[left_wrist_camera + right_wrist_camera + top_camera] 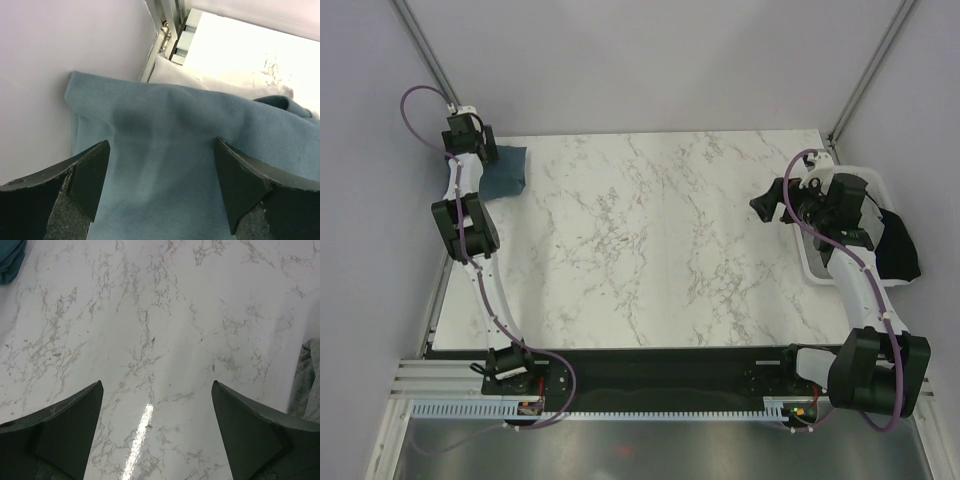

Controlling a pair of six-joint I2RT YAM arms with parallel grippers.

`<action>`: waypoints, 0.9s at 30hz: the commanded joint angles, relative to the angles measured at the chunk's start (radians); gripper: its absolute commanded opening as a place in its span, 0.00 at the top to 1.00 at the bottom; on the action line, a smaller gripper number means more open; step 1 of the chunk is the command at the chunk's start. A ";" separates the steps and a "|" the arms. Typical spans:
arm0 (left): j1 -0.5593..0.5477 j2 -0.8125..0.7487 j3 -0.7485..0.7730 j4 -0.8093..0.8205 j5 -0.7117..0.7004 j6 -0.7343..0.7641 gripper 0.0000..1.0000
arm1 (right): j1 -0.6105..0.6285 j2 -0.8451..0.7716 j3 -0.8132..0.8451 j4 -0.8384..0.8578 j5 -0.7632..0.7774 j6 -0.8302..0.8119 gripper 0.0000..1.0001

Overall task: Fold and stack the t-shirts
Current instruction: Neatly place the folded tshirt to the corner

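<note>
One dark slate-blue t-shirt point(510, 172) lies folded at the counter's point(650, 240) far left corner, on top of a white t-shirt point(180, 77) (its long axis is unclear, since the arm covers part of it). The left gripper point(160, 145) hovers over it, jaws spread wide and gripping nothing. The right gripper point(157, 385), jaws equally wide, hangs over the marble beside the basket point(876, 182), whose right rim carries a draped black t-shirt point(898, 250).

We noted bare marble across the middle of the table point(650, 250), with room for a gripper to pass. The far-left corner was tight: the slate-blue t-shirt point(505, 172) lay against the side wall point(380, 150). The right edge was blocked by the white basket point(876, 184) and the black t-shirt point(900, 250) at its rim.
</note>
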 commanded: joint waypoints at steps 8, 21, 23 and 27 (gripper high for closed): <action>-0.094 -0.502 -0.438 0.094 0.220 -0.008 0.05 | -0.019 -0.008 0.017 0.077 -0.005 0.012 0.02; -0.269 -1.105 -0.949 0.069 0.395 -0.063 0.03 | -0.027 0.147 0.050 0.126 0.207 0.176 0.02; -0.283 -1.151 -1.050 0.077 0.410 -0.065 0.04 | -0.029 0.168 0.067 0.099 0.244 0.212 0.02; -0.335 -1.263 -1.213 0.198 0.422 -0.036 0.06 | -0.029 0.191 0.095 0.056 0.269 0.254 0.02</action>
